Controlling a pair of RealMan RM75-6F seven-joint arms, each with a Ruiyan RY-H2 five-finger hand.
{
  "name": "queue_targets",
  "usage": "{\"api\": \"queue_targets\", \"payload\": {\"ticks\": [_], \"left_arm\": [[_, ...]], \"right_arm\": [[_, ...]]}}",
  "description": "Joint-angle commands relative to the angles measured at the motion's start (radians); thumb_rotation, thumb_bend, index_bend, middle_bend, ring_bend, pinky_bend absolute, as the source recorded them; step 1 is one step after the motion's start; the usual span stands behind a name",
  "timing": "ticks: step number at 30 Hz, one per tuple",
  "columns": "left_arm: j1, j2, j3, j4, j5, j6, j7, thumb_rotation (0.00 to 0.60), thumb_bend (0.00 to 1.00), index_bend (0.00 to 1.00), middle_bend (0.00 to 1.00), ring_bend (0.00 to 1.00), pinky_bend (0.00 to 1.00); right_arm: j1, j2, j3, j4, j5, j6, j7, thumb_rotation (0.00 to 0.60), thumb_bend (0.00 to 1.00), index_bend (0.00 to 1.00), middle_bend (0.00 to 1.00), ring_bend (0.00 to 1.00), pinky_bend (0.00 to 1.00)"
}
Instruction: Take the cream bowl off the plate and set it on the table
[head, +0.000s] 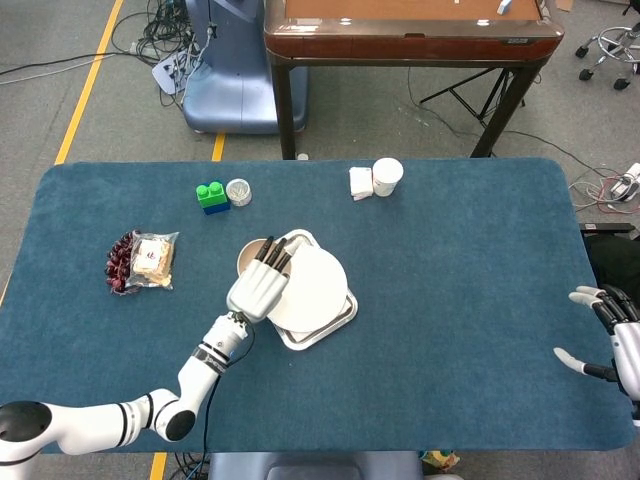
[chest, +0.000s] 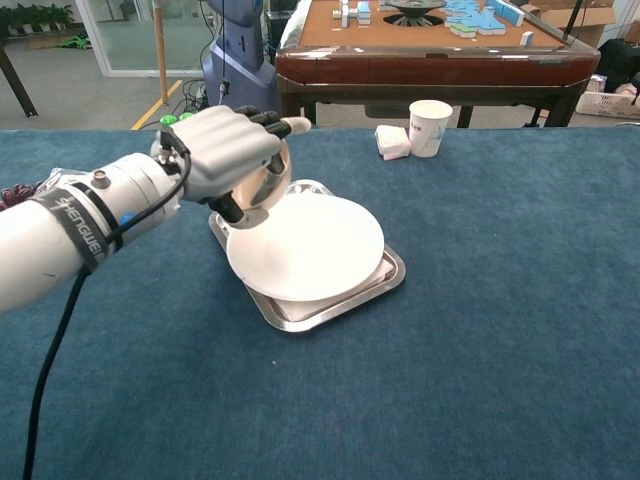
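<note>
1 cream bowl (chest: 272, 182) gripped in left robot hand (chest: 228, 158), above plate's (chest: 320, 250) left edge

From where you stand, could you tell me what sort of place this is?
Probably a robotics lab or test room: a table covered in blue cloth, loose cables on the grey floor, yellow floor tape, and a mahjong table behind.

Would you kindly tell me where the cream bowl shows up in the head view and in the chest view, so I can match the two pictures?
Head view: the cream bowl sits left of centre, under the left robot hand, beside the white plate's left edge.
Chest view: the bowl is upper left of centre, gripped by the same hand, left of the plate.
Shared landmark: the paper cup at the table's far edge.
</note>
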Motion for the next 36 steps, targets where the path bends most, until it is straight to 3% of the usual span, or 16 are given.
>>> {"api": "queue_targets", "payload": {"ticks": [1, 16, 26, 36], "left_arm": [[0.017, 0.041, 0.013, -0.039, -0.023, 0.010, 0.034, 0.600, 0.34, 0.66, 0.00, 0.00, 0.07], [0.073, 0.199, 0.084, -0.114, -0.115, -0.010, 0.078, 0.600, 0.34, 0.67, 0.00, 0.00, 0.07], [0.114, 0.250, 0.126, -0.102, -0.110, -0.005, 0.027, 0.600, 0.34, 0.67, 0.01, 0.00, 0.07], [0.126, 0.295, 0.156, -0.168, -0.134, -0.044, 0.007, 0.600, 0.34, 0.67, 0.01, 0.00, 0.07]], "right_arm": [[0.000, -0.001, 0.000, 0.000, 0.000, 0.000, -0.003, 0.600, 0.00, 0.28, 0.24, 0.14, 0.34], [0.002, -0.007, -0.001, -0.002, 0.005, -0.005, -0.020, 0.600, 0.00, 0.28, 0.24, 0.14, 0.34], [0.006, -0.012, -0.003, -0.004, 0.005, -0.014, -0.033, 0.600, 0.00, 0.28, 0.24, 0.14, 0.34], [0.007, -0.015, -0.004, -0.006, 0.006, -0.018, -0.039, 0.600, 0.00, 0.28, 0.24, 0.14, 0.34]]}}
